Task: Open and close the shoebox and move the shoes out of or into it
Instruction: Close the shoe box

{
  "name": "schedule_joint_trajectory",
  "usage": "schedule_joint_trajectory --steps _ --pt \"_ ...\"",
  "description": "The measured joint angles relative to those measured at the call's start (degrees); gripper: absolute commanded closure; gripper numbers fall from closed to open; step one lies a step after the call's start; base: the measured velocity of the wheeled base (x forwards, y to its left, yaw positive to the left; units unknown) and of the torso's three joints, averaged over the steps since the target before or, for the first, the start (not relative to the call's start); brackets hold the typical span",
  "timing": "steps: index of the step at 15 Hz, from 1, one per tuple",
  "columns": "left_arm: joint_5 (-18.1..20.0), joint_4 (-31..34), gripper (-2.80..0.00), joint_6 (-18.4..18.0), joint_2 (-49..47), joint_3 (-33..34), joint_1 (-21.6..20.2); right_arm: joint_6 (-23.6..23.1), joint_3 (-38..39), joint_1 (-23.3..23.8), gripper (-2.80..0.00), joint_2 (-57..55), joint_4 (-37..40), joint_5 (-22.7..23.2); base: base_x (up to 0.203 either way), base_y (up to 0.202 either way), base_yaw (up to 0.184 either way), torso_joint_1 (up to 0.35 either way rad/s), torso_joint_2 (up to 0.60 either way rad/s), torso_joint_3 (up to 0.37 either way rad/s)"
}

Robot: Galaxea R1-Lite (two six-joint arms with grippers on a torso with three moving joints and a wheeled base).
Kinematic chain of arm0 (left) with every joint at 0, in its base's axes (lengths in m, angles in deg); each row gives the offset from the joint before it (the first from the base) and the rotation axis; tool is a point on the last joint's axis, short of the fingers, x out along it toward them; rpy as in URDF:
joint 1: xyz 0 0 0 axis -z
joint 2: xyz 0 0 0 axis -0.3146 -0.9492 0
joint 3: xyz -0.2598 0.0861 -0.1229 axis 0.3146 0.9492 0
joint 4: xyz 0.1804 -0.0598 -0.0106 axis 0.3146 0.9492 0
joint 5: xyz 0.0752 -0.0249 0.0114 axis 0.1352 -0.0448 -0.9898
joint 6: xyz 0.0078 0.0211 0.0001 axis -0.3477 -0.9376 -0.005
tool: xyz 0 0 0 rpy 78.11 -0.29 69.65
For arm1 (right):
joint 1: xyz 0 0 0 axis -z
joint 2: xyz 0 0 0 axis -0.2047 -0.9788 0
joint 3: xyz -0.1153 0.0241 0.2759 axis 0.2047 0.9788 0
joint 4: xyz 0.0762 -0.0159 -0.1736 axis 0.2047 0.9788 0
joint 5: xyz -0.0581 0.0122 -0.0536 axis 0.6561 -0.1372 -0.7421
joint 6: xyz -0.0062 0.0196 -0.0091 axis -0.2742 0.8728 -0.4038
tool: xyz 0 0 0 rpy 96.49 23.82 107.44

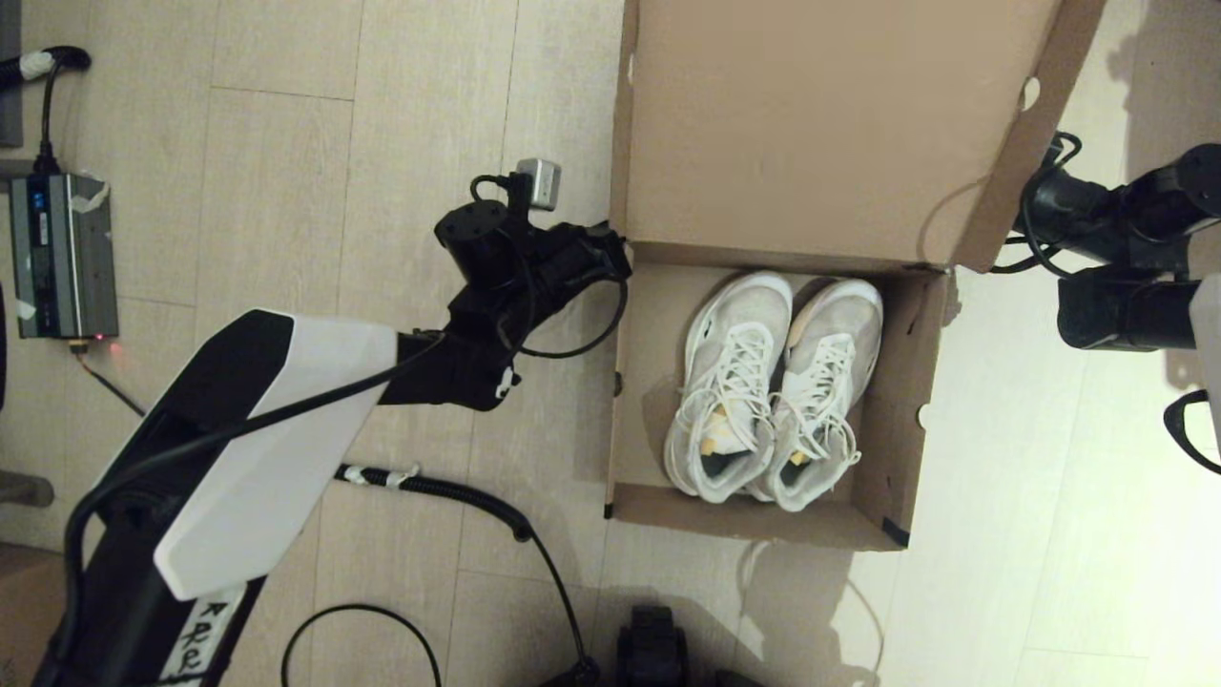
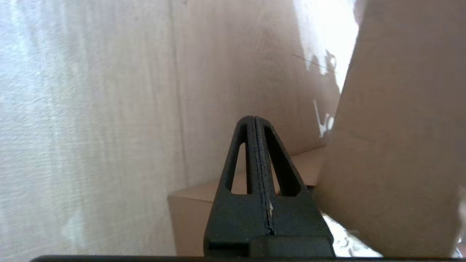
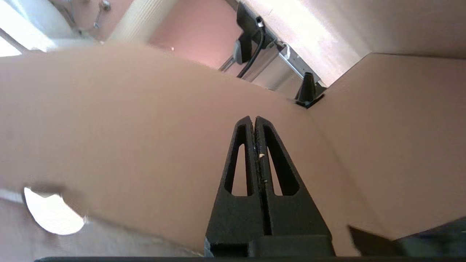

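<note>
The brown cardboard shoebox (image 1: 763, 520) stands open on the floor, its lid (image 1: 811, 124) tilted up at the far side. Both white lace-up shoes (image 1: 730, 382) lie side by side inside, toes toward the lid. My left gripper (image 2: 255, 118) is shut and empty, at the box's left far corner beside the lid's side flap (image 2: 393, 127). My right gripper (image 3: 253, 118) is shut with nothing in it, pressed close against the outside of the lid's right flap (image 3: 145, 127). In the head view the right wrist (image 1: 1078, 205) sits just outside that flap.
A grey power unit (image 1: 62, 253) with cables lies on the floor at far left. A black corrugated cable (image 1: 458, 491) runs across the floor to the left of the box. A dark base part (image 1: 653, 644) is at the near edge.
</note>
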Motion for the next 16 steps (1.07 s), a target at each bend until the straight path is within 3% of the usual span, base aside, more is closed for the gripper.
schedule_joint_trajectory --steps 8,16 --pt "-0.05 0.68 0.00 0.02 3.26 0.00 0.24 0.89 0.18 0.10 0.00 4.99 -0.52 0.55 0.000 0.000 0.000 0.000 0.00 0.000" --pt "0.06 0.72 0.00 0.04 4.98 0.00 -2.89 0.94 0.71 0.10 0.00 5.18 -1.15 1.23 0.000 0.000 0.000 0.000 0.00 0.000"
